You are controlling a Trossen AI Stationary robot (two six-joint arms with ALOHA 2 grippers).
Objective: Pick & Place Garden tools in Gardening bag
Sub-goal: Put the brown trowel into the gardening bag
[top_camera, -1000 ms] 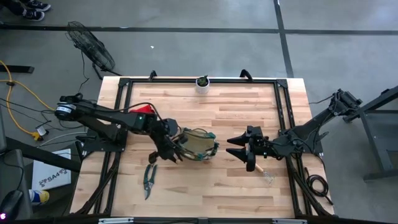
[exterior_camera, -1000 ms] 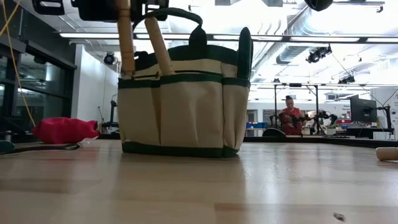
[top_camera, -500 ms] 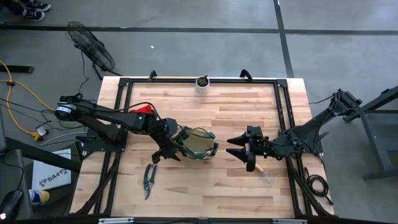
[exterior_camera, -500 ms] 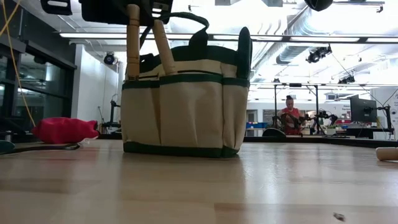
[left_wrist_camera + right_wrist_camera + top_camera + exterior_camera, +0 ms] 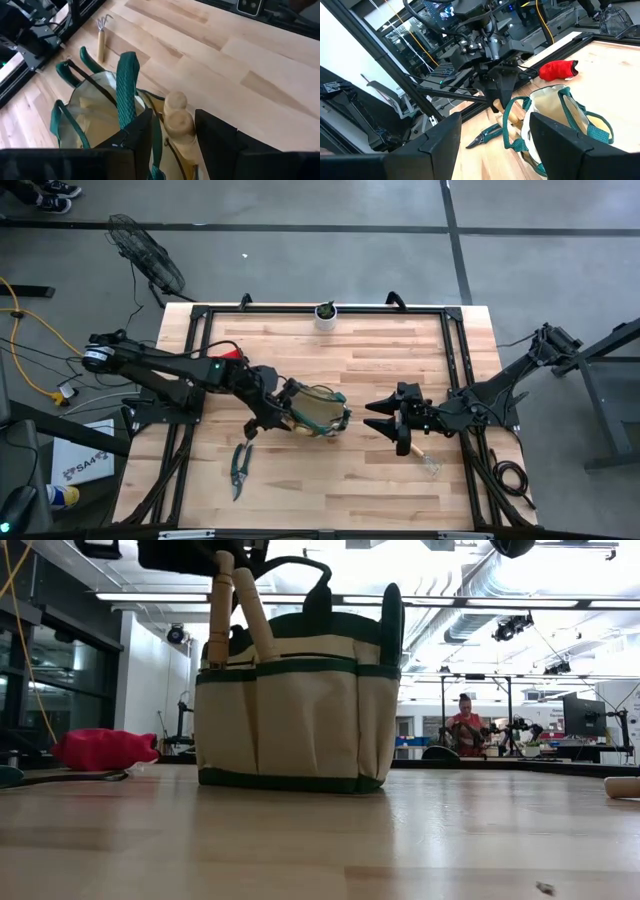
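The tan gardening bag (image 5: pixel 318 410) with green trim stands upright on the table's middle. Two wooden tool handles stick up from its left side, one upright (image 5: pixel 221 615) and one slanted (image 5: pixel 256 615). My left gripper (image 5: pixel 268 416) is open above them, a finger on either side of the upright handle's round top (image 5: pixel 178 125). My right gripper (image 5: pixel 385 420) is open and empty to the right of the bag. A wooden-handled fork (image 5: pixel 408 447) lies on the table below it. The pruning shears (image 5: pixel 240 468) lie near the front left. A red item (image 5: pixel 559 70) lies beyond the bag. My left gripper points down over the upright handle's top end (image 5: pixel 175 102), with the jaws wider than the handle. One finger (image 5: pixel 215 145) stands close beside it; I cannot tell whether it touches. The handle stands upright with its lower part inside the bag's outer pocket (image 5: pixel 222 700).
A small white pot (image 5: pixel 326 312) with a green plant stands at the table's far edge. A black frame rail (image 5: pixel 200 380) runs around the tabletop. A person (image 5: pixel 466 725) sits far behind the table. Bare wood lies in front of the bag.
The upright wooden handle under my left gripper has moved closer to the slanted handle and sunk a little deeper into the bag's outer pocket. The bag has shifted slightly on the table.
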